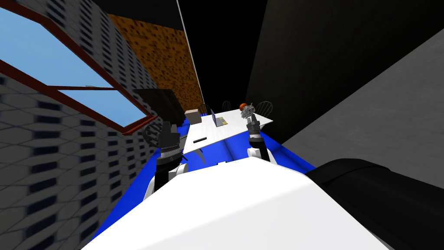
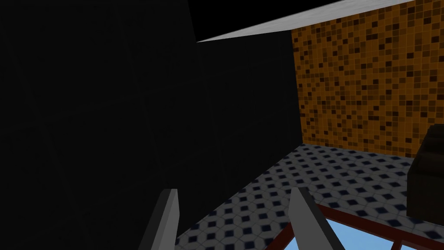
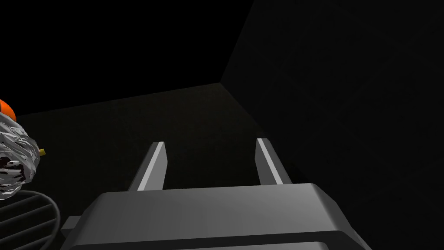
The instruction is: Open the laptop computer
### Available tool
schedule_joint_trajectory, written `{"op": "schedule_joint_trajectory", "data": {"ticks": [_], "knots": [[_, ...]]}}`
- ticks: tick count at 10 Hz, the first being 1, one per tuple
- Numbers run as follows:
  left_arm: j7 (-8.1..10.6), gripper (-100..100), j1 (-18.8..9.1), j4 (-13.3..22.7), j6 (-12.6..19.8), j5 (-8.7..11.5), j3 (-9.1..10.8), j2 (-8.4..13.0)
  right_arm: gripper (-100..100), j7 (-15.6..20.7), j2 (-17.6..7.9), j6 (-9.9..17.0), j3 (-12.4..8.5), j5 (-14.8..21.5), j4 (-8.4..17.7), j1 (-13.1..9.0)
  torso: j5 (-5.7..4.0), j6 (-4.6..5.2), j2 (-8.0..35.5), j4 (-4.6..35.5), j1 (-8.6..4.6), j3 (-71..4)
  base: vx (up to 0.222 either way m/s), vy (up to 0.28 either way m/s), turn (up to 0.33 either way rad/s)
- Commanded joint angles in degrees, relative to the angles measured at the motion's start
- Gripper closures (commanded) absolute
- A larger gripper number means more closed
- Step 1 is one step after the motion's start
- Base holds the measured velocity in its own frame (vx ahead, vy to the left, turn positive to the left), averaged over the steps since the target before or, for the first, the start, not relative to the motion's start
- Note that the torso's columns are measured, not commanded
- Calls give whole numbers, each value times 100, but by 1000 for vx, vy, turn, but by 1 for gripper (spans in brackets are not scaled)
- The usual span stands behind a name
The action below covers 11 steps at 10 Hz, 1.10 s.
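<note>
The laptop (image 1: 214, 118) sits on the white table (image 1: 208, 132) with its lid raised, ahead and between both arms. The left gripper (image 1: 166, 126) and right gripper (image 1: 252, 119) hover apart from it, each with 2 fingers spread, holding nothing.

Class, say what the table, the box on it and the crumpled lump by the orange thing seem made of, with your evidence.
Table: plain matte white, no grain; material unclear. Box: dull tan, flat-sided, perhaps cardboard. Crumpled lump: silvery, creased, with bright glints, likely foil.
</note>
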Motion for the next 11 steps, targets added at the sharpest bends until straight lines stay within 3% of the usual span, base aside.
{"op": "schedule_joint_trajectory", "data": {"ticks": [1,3,7,11], "knots": [[0,0,0,0,0,0,0,0,-100,37,-262,34,-19,46,55,-15,0,0,423,423,0,-846,3,9,49],[0,0,1,3,1,0,0,0,-100,122,-606,112,-62,151,180,-49,2,-1,670,668,5,-1352,-1,27,88],[0,0,0,3,1,0,-1,-1,-100,410,-1210,370,-209,505,581,-162,1,0,687,690,4,-1385,0,54,130],[0,0,0,3,1,0,-1,-1,-100,815,-1641,727,-417,1005,1100,-310,1,0,692,692,3,-1383,2,72,196]]}}
